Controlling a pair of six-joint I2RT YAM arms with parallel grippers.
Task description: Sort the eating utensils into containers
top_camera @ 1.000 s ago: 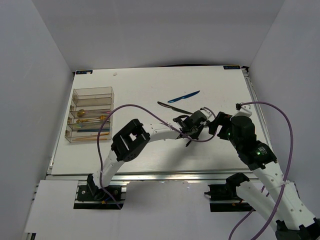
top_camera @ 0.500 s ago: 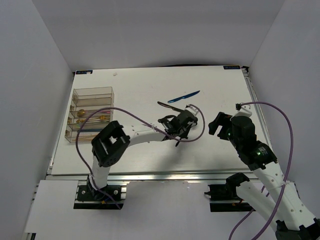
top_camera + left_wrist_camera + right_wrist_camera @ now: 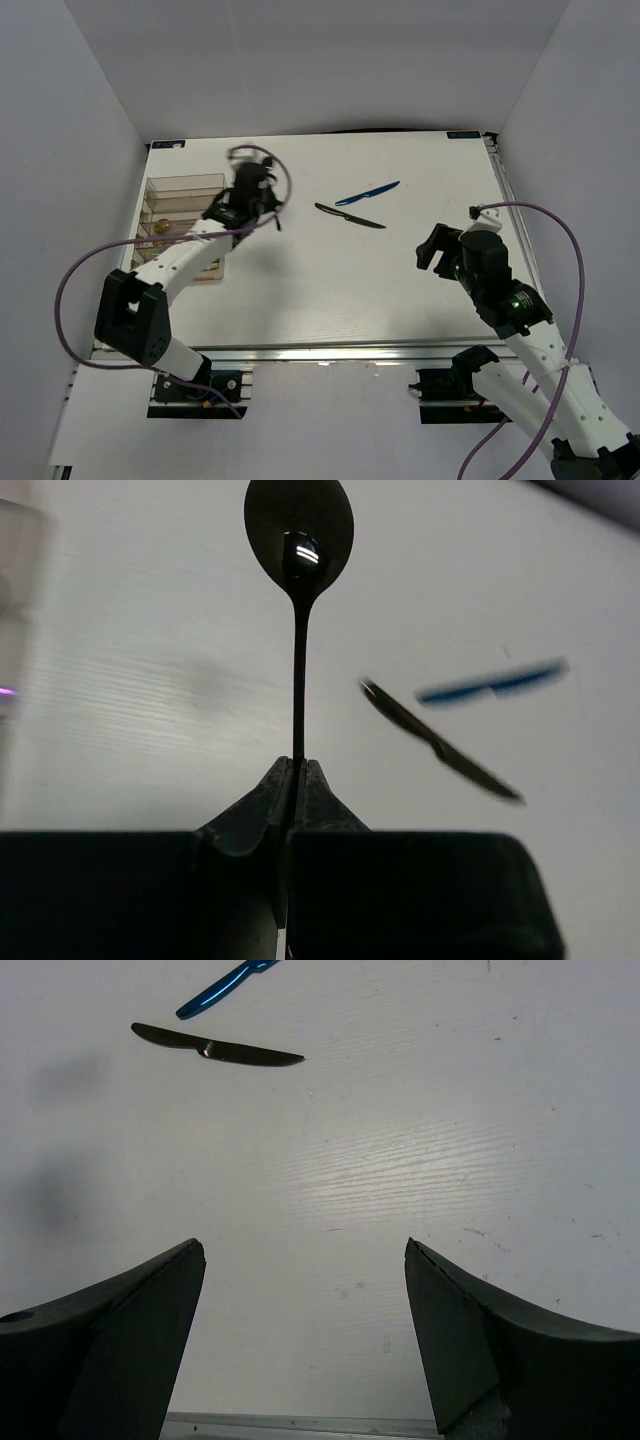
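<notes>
My left gripper [image 3: 252, 190] is shut on the handle of a dark spoon [image 3: 299, 525], held above the table beside the right end of the clear organiser [image 3: 184, 184]. The spoon's bowl points away from the jaws. The organiser holds gold utensils [image 3: 170, 226] and a blue one; the left arm hides part of it. A blue knife [image 3: 368, 193] and a dark knife [image 3: 350, 216] lie mid-table, and both also show in the right wrist view, the blue knife [image 3: 225, 985] and the dark knife [image 3: 215, 1048]. My right gripper [image 3: 300, 1250] is open and empty over bare table, right of the knives.
The table's front metal rail [image 3: 330, 350] runs along the near edge. White walls close in the table at the left, back and right. The left arm's purple cable [image 3: 80, 270] loops over the near left of the table.
My left arm has swung from mid-table far to the left, carrying the dark spoon to the organiser's side. The two knives and the right arm have not moved.
</notes>
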